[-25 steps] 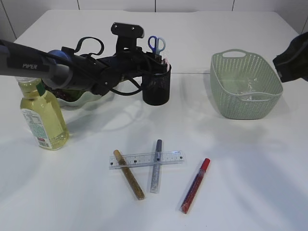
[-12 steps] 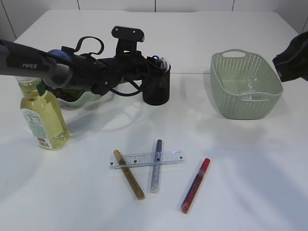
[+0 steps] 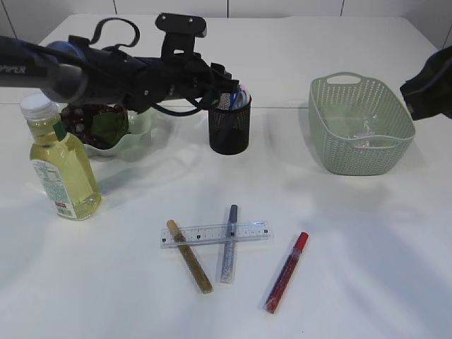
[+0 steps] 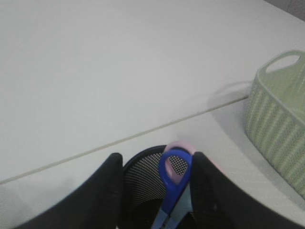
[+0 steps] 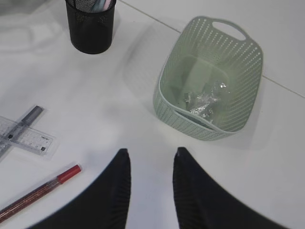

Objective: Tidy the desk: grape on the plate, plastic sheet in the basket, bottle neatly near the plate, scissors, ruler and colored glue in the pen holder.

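Scissors [image 4: 174, 183] are seen standing in the pen holder [image 3: 229, 127], between the parted jaws of the left end effector [image 4: 155, 191], which grip nothing. A straight upward retreat is advised, so the blue handles are not snagged. Right end effector [image 5: 150, 183] is held apart and empty, near the basket [image 5: 209, 90].

White table [image 3: 353, 268] holds a bottle [image 3: 60, 166], plate [image 3: 134, 134], pen holder [image 3: 229, 131] and green basket [image 3: 360, 127]. Up front: a ruler [image 3: 215, 234] and three glue pens [image 3: 286, 272].

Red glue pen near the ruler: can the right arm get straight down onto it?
Probably yes. The red glue pen lies alone on bare table, clear of the ruler, and the right gripper hangs off to the right, near the basket, with open, empty jaws.
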`<action>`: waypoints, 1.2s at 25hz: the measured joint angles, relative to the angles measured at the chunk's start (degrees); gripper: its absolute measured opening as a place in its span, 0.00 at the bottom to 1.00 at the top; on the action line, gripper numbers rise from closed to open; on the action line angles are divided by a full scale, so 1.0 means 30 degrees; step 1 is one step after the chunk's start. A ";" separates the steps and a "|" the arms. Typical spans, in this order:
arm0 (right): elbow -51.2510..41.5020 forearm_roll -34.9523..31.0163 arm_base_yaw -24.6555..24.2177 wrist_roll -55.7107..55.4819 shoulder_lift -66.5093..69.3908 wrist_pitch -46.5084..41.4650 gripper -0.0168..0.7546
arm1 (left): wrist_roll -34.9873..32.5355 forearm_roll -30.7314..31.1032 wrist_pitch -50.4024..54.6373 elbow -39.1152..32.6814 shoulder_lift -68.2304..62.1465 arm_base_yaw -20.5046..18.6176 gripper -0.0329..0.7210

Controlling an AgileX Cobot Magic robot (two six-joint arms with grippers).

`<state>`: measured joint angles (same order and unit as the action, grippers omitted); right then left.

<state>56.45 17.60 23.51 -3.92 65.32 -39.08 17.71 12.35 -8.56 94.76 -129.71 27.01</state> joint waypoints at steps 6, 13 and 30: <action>0.0000 0.0000 0.0000 -0.0342 0.0000 -0.0115 0.36 | 0.0000 0.0162 0.3163 0.0000 0.2170 0.0000 0.50; 0.0000 0.0000 0.0000 -0.1259 0.0000 -0.1404 0.36 | -0.0933 0.0050 1.0503 0.0000 0.4905 0.1164 0.43; 0.0000 -0.5868 0.0000 -0.1977 -0.0024 -0.9929 0.35 | -1.5120 -0.8499 2.5963 0.1150 0.5426 0.2425 0.40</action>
<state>56.45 0.00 23.51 -9.85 65.25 -68.87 -27.65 -13.14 69.33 98.21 -113.43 34.29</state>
